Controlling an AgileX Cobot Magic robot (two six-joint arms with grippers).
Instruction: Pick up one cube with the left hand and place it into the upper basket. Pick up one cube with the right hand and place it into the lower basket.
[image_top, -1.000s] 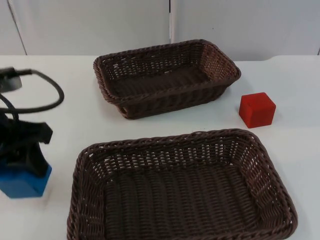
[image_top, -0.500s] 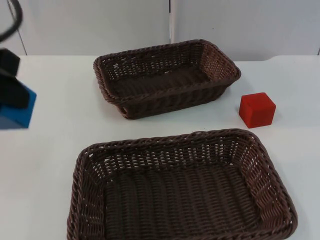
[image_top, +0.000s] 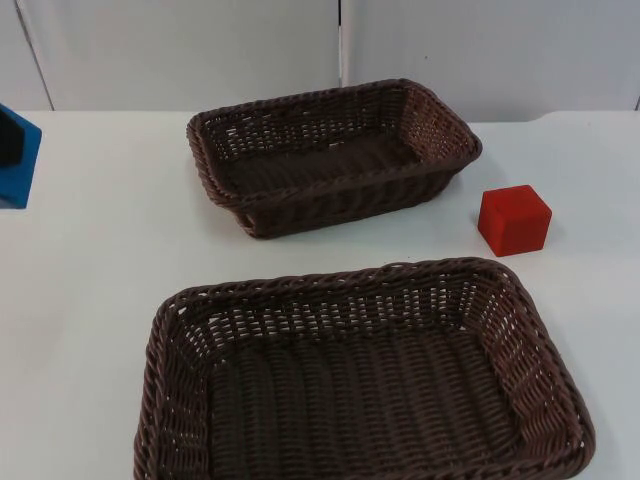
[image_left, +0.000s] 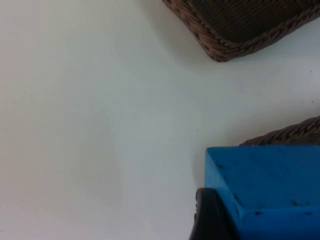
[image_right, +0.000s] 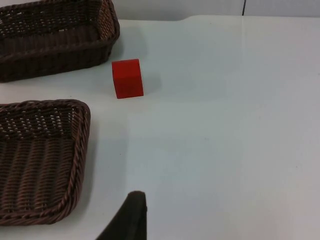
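Peeking in at the far left edge of the top view, a blue cube (image_top: 14, 158) is mostly cut off, with a dark patch of the left gripper (image_top: 8, 142) against it. In the left wrist view the jaws are clamped on that cube, raised above the white counter (image_top: 100, 260); one black fingertip (image_left: 212, 220) presses its side. Toward the middle sit the upper basket (image_top: 330, 150) and the lower basket (image_top: 365, 375), both holding nothing. Right of them, a red cube (image_top: 514, 219) rests on the counter. One right gripper fingertip (image_right: 129, 220) shows, far from the red cube; those jaws are apart.
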